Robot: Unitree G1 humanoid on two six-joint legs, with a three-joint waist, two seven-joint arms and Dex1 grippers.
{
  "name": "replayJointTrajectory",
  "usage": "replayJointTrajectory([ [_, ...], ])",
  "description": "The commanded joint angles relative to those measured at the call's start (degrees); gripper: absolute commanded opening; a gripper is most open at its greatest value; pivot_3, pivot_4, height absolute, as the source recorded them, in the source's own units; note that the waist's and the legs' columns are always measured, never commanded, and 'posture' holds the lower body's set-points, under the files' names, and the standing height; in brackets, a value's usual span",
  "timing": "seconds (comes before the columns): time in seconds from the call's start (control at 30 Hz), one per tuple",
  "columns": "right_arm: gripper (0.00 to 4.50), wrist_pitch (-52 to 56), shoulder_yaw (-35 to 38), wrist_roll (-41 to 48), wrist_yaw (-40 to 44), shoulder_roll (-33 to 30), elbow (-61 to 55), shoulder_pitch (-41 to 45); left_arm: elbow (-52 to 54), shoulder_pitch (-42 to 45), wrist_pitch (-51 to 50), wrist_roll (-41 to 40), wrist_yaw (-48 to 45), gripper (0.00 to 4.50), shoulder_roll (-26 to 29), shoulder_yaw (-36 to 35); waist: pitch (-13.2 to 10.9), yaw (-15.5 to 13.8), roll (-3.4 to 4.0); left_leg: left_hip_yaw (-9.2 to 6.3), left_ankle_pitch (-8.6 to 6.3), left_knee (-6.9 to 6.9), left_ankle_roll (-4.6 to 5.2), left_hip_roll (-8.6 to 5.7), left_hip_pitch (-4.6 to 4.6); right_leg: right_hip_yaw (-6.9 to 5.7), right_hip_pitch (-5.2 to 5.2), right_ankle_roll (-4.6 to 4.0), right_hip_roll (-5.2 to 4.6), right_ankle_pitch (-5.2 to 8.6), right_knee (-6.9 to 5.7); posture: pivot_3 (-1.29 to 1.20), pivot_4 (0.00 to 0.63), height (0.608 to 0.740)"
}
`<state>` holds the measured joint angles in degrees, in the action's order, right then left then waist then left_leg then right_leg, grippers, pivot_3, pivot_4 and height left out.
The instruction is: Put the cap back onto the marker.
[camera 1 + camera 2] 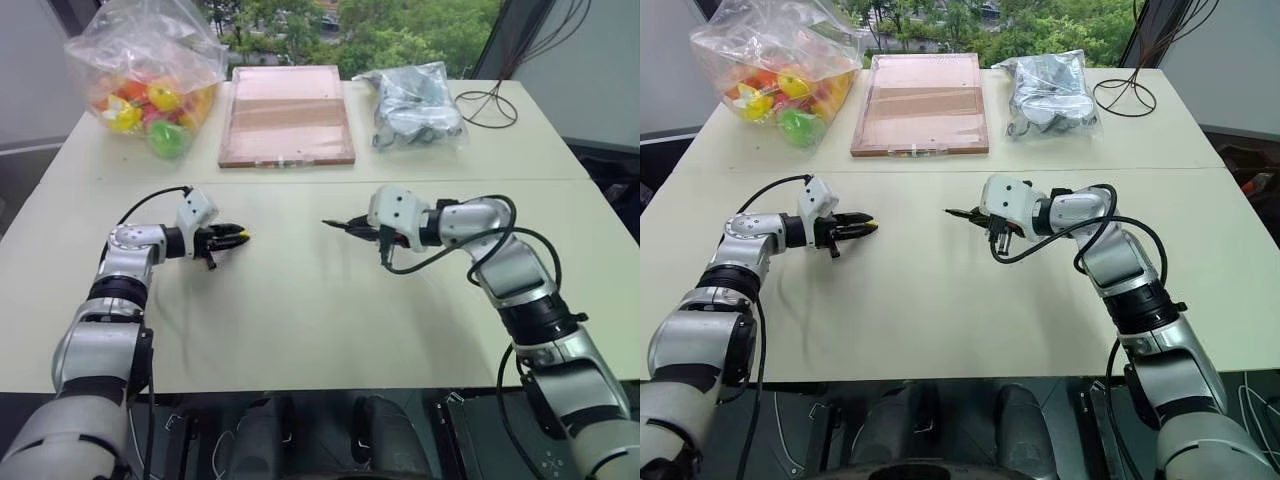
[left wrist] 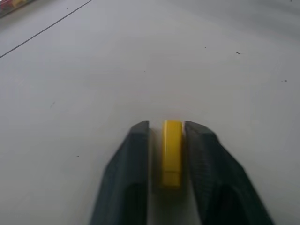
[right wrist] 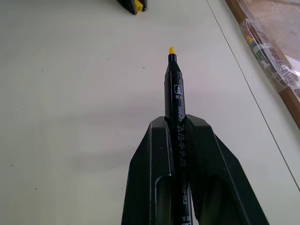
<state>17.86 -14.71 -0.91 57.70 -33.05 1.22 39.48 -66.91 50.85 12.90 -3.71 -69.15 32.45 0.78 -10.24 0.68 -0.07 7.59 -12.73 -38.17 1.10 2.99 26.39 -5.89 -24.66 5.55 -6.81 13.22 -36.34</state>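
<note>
- Your left gripper point(image 1: 238, 237) is closing on the cap point(image 2: 172, 152), a short bright yellow cylinder lying between the two black fingers point(image 2: 126, 178), its end level with the fingertips.
- That gripper hangs just above the pale table point(image 1: 300, 300), pointing toward your right gripper.
- Beyond your left gripper, at the table's far edge, you have a clear bag of coloured toys point(image 1: 150, 75).
- Between the two grippers the tabletop is bare, and they stand apart with the marker's tip facing the cap across the gap.
- Beyond that gap a flat brown board wrapped in plastic point(image 1: 288, 115) lies at the far side.
- Your right gripper point(image 1: 356, 229) is clamped on the marker point(image 3: 176, 101), a thin black stick with printed lettering; its barrel runs out past the fingertips and ends in a small yellow tip.
- In the right wrist view the marker points nearly at the left gripper's fingertips and the yellow cap between them.
- Beyond your right gripper sits a clear bag of grey parts point(image 1: 418, 105), with a loop of black cable point(image 1: 490, 105) just to its right.
</note>
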Motion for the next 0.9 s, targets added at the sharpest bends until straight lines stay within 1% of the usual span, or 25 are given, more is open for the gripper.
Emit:
replayJointTrajectory([
  [0.03, 0.00, -0.8, 2.0, 0.9, -0.4, -0.8, -1.6, 0.9, -0.3, -0.6, -0.3, 1.3, -2.3, 0.05, 1.7, 0.4, 0.0, 0.1, 0.00, 0.00, 0.00, 0.00, 0.00, 0.00, 0.00, 0.00, 0.00, 0.00, 0.00, 0.00, 0.00, 0.00, 0.150, 0.740],
  [0.3, 0.00, -1.8, 1.7, 0.7, -0.7, -0.4, 0.0, 1.1, 0.7, -1.0, -0.6, 0.2, -1.9, 0.05, 2.1, -1.3, 0.0, 0.2, 0.00, 0.00, 0.00, 0.02, 0.00, 0.01, -0.01, 0.00, -0.01, 0.00, 0.00, 0.00, 0.00, 0.00, 0.150, 0.740],
  [0.37, 0.00, -2.0, 1.7, 0.7, -0.8, -0.3, 0.2, 1.1, 0.9, -1.1, -0.5, 0.4, -1.8, 1.00, 2.1, -1.2, 0.0, 0.2, 0.00, 0.00, 0.00, 0.02, 0.00, 0.01, -0.01, 0.00, -0.01, 0.00, 0.00, 0.00, 0.00, 0.00, 0.150, 0.740],
  [0.4, 0.00, -2.1, 1.6, 0.8, -0.8, -0.2, 0.3, 1.1, 1.0, -1.2, -0.5, 0.5, -1.8, 1.38, 2.1, -1.1, 0.0, 0.2, 0.00, 0.00, 0.00, 0.02, -0.01, 0.01, -0.01, 0.00, -0.01, 0.00, 0.00, 0.00, 0.00, 0.00, 0.150, 0.740],
  [0.47, 0.00, -2.2, 1.6, 0.8, -0.8, -0.2, 0.4, 1.2, 1.3, -1.5, -0.1, 1.0, -1.4, 2.38, 2.1, -0.9, 0.0, 0.1, 0.00, 0.00, 0.00, 0.01, 0.00, 0.01, -0.01, 0.00, -0.01, 0.00, 0.00, 0.00, -0.02, 0.00, 0.150, 0.740],
  [0.5, 0.00, -2.3, 1.7, 0.9, -0.7, -0.2, 0.6, 1.2, 1.4, -1.7, 0.1, 1.4, -1.2, 2.81, 2.3, -0.6, 0.0, 0.1, 0.00, 0.00, 0.00, 0.01, 0.00, 0.01, -0.01, 0.00, -0.01, 0.00, 0.00, 0.00, -0.02, 0.00, 0.150, 0.740],
  [0.9, 0.00, -2.6, 1.9, 0.8, -1.0, -0.4, 0.9, 1.1, 1.9, -2.9, -1.1, 1.4, -2.8, 2.81, 4.2, -0.6, 0.0, 0.3, 0.00, 0.01, 0.01, 0.01, -0.02, 0.02, -0.02, 0.00, -0.02, 0.00, 0.01, 0.00, -0.04, 0.00, 0.150, 0.740],
])
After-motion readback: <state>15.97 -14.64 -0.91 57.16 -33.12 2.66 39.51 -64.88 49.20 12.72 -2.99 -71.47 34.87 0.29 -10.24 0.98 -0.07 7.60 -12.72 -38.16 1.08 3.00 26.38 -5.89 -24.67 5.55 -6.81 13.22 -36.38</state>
